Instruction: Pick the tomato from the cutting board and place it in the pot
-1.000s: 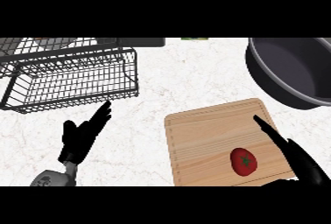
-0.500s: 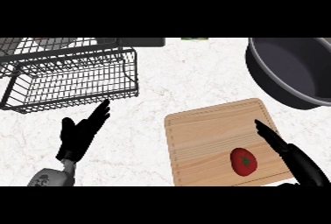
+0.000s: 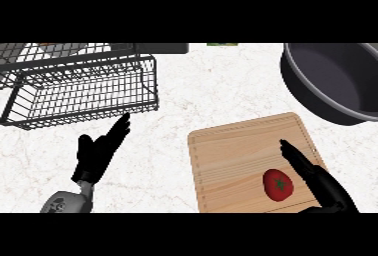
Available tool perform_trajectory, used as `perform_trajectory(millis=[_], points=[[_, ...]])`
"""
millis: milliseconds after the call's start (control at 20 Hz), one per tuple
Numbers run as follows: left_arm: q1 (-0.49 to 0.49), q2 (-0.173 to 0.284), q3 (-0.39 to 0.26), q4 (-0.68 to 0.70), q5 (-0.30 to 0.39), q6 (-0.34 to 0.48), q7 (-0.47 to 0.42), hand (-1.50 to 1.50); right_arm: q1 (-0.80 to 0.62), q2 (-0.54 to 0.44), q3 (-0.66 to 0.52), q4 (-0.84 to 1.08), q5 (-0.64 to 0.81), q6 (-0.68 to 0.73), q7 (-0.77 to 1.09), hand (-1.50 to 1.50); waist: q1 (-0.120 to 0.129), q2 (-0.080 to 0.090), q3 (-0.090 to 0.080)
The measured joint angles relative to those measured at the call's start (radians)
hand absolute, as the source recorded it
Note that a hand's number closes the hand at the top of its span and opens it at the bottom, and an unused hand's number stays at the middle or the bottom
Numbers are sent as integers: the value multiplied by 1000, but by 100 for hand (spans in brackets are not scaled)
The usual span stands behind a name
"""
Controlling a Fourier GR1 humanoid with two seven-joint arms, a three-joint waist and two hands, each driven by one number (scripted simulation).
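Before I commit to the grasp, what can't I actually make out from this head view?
- Right hand: wrist and thumb side cut off by the lower edge, so contact with the tomato is unclear.
- Pot: right part runs past the view's right edge.
- Cutting board: near end cut off below; right edge hidden by the right hand.
- Wire rack: far side cut off at the top; items behind it are unreadable.
- Left hand: open, resting, fully shown.
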Motion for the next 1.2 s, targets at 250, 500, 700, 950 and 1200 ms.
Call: perform_trajectory(millis=[250, 500, 700, 950, 1200], points=[[6, 5, 21, -18, -1, -25, 22, 0, -27, 37, -14, 101, 34, 23, -102, 150, -7, -13, -19], [6, -6, 20, -23, -5, -30, 34, 0, -38, 35, 8, 148, 137, -3, -222, 150, -8, -17, -26], [6, -9, 26, -14, -9, -34, 28, 0, -35, 62, -2, 192, 131, -1, -311, 150, -6, -19, -29], [15, -13, 26, -13, -17, -35, 18, 0, -42, 79, -66, 236, 89, -14, -387, 150, -1, -17, -23], [29, -6, 42, -19, -12, -31, 11, 0, -22, 24, -326, 324, -62, -105, -398, 150, -23, -7, -9]])
